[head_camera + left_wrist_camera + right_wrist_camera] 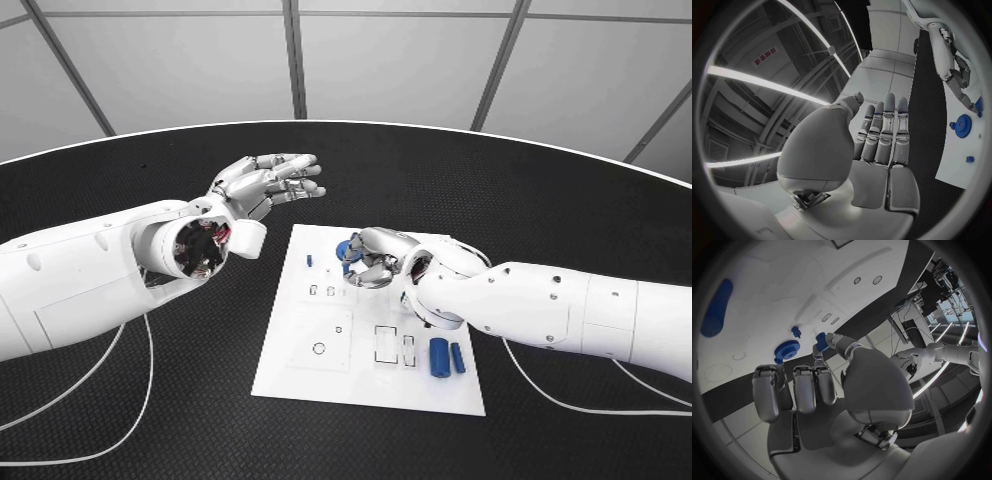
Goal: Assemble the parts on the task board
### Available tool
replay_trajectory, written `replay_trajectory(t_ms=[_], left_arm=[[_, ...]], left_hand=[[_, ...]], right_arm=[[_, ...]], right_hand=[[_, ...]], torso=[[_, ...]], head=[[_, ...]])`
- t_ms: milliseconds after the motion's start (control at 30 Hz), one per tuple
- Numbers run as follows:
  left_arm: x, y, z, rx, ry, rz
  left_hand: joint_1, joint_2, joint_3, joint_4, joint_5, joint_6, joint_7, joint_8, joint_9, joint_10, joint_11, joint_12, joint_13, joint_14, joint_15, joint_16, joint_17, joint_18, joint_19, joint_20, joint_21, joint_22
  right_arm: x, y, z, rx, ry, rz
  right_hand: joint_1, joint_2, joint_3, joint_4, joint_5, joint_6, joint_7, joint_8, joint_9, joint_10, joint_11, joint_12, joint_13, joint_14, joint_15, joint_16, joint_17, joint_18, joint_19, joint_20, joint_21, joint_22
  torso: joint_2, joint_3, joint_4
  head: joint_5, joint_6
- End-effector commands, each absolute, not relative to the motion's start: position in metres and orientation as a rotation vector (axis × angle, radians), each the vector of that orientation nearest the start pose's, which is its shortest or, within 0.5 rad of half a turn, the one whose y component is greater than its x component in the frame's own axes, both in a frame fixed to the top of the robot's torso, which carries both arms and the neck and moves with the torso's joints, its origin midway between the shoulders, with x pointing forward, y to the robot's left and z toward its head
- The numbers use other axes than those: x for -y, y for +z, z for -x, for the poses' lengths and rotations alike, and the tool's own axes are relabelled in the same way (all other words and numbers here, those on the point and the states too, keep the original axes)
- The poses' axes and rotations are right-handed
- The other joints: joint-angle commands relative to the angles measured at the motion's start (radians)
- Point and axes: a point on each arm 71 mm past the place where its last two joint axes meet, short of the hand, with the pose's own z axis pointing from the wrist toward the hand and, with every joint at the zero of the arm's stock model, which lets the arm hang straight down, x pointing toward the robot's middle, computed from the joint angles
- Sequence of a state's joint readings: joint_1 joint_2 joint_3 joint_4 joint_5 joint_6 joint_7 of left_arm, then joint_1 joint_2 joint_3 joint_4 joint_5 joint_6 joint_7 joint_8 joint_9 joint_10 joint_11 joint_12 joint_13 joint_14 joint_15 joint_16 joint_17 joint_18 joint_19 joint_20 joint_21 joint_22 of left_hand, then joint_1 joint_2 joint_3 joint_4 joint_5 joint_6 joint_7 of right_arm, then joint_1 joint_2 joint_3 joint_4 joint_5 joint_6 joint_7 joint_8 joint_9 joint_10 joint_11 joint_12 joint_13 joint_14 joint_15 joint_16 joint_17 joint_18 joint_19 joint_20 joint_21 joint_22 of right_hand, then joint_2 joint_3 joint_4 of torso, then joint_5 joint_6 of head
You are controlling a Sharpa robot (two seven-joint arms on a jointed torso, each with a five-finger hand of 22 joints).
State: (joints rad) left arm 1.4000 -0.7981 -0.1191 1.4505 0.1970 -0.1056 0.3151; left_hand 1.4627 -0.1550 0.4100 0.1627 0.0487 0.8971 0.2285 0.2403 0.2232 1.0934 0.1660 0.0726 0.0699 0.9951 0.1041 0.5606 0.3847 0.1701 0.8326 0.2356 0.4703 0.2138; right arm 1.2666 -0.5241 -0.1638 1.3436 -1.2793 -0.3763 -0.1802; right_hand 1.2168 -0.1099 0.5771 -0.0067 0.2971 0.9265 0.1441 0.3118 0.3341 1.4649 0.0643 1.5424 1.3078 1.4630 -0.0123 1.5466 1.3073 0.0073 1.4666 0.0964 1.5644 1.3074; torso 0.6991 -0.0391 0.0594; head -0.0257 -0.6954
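The right hand (378, 257) is pinching a small blue part (821, 341) over the task board's (346, 375) far edge; the left hand (268, 184) is hovering open, holding nothing.

I am in a lab or test room. My round black table (159, 440) has plain grey wall panels (389, 70) behind it. Long strip lights (761, 80) shine on a high ceiling, and a red sign (764, 56) hangs up there (too small to read). Stands with cables (920, 315) are near the table.
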Motion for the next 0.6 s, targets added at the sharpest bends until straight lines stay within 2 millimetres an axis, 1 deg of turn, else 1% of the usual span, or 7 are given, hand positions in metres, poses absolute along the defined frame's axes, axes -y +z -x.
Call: replay_trajectory(t_ms=[33, 200, 233, 333, 500, 600], left_arm=[[-0.2, -0.117, -0.521, -1.465, -1.745, 1.155], [-0.199, -0.117, -0.522, -1.465, -1.746, 1.154], [-0.199, -0.117, -0.522, -1.465, -1.746, 1.154], [-0.199, -0.117, -0.522, -1.465, -1.746, 1.154], [-0.199, -0.117, -0.522, -1.466, -1.747, 1.154], [-0.199, -0.117, -0.522, -1.466, -1.747, 1.154]], left_hand=[[-0.01, -0.003, 0.007, -0.001, 0.001, -0.008, 0.003, -0.005, 0.002, -0.008, 0.0, -0.004, 0.001, -0.008, 0.001, 0.004, 0.001, 0.011, -0.006, 0.001, 0.006, 0.002], [-0.01, -0.003, 0.007, -0.001, 0.001, -0.008, 0.003, -0.005, 0.002, -0.008, 0.0, -0.004, 0.001, -0.008, 0.001, 0.004, 0.001, 0.011, -0.006, 0.001, 0.006, 0.002], [-0.01, -0.003, 0.007, -0.001, 0.001, -0.008, 0.003, -0.005, 0.002, -0.008, 0.0, -0.004, 0.001, -0.008, 0.001, 0.004, 0.001, 0.011, -0.006, 0.001, 0.006, 0.002], [-0.01, -0.003, 0.007, -0.001, 0.001, -0.008, 0.003, -0.005, 0.002, -0.008, 0.0, -0.004, 0.001, -0.008, 0.001, 0.004, 0.001, 0.011, -0.006, 0.001, 0.006, 0.002], [-0.01, -0.003, 0.007, -0.001, 0.001, -0.008, 0.003, -0.005, 0.002, -0.008, 0.0, -0.004, 0.001, -0.008, 0.001, 0.004, 0.001, 0.011, -0.006, 0.001, 0.006, 0.002], [-0.01, -0.003, 0.007, -0.001, 0.001, -0.008, 0.003, -0.005, 0.002, -0.008, 0.0, -0.004, 0.001, -0.008, 0.001, 0.004, 0.001, 0.011, -0.006, 0.001, 0.006, 0.002]], right_arm=[[0.09, -0.202, -0.504, -1.727, 0.732, 0.103], [0.086, -0.204, -0.502, -1.736, 0.727, 0.119], [0.086, -0.204, -0.502, -1.737, 0.727, 0.121], [0.083, -0.205, -0.5, -1.739, 0.718, 0.147], [0.08, -0.208, -0.497, -1.747, 0.704, 0.181], [0.08, -0.21, -0.496, -1.753, 0.698, 0.188]], right_hand=[[-0.006, 0.0, 0.005, 0.001, 0.005, -0.003, 0.0, 0.003, 0.002, 0.081, -0.003, 0.0, 0.235, 0.094, 0.0, 0.002, 0.203, -0.007, 0.104, -0.003, 0.006, 0.263], [-0.006, 0.0, 0.005, 0.001, 0.005, -0.003, 0.0, 0.003, 0.002, 0.081, -0.003, 0.0, 0.234, 0.094, 0.0, 0.002, 0.204, -0.007, 0.104, -0.003, 0.006, 0.263], [-0.006, 0.0, 0.005, 0.001, 0.005, -0.003, 0.0, 0.003, 0.002, 0.081, -0.003, 0.0, 0.234, 0.094, 0.0, 0.002, 0.204, -0.007, 0.104, -0.003, 0.006, 0.263], [-0.006, 0.0, 0.005, 0.001, 0.006, -0.003, 0.0, 0.002, 0.002, 0.081, -0.003, 0.001, 0.235, 0.094, 0.0, 0.002, 0.203, -0.007, 0.104, -0.002, 0.006, 0.263], [-0.007, 0.0, 0.005, 0.001, 0.007, -0.004, 0.001, 0.002, 0.002, 0.081, -0.003, 0.001, 0.235, 0.094, 0.0, 0.002, 0.204, -0.007, 0.104, -0.002, 0.006, 0.263], [-0.007, 0.0, 0.005, 0.001, 0.007, -0.004, 0.001, 0.002, 0.002, 0.081, -0.003, 0.001, 0.235, 0.094, 0.0, 0.002, 0.204, -0.007, 0.104, -0.002, 0.006, 0.263]], torso=[[-0.001, 0.0, 0.0], [-0.001, -0.0004, -0.0005], [-0.001, -0.0007, -0.0005], [-0.001, -0.0003, -0.0005], [-0.001, -0.0007, 0.0009], [-0.001, -0.0004, 0.0004]], head=[[0.003, -0.003], [0.004, -0.004], [0.008, -0.005], [0.01, -0.007], [0.011, -0.007], [0.012, -0.007]])
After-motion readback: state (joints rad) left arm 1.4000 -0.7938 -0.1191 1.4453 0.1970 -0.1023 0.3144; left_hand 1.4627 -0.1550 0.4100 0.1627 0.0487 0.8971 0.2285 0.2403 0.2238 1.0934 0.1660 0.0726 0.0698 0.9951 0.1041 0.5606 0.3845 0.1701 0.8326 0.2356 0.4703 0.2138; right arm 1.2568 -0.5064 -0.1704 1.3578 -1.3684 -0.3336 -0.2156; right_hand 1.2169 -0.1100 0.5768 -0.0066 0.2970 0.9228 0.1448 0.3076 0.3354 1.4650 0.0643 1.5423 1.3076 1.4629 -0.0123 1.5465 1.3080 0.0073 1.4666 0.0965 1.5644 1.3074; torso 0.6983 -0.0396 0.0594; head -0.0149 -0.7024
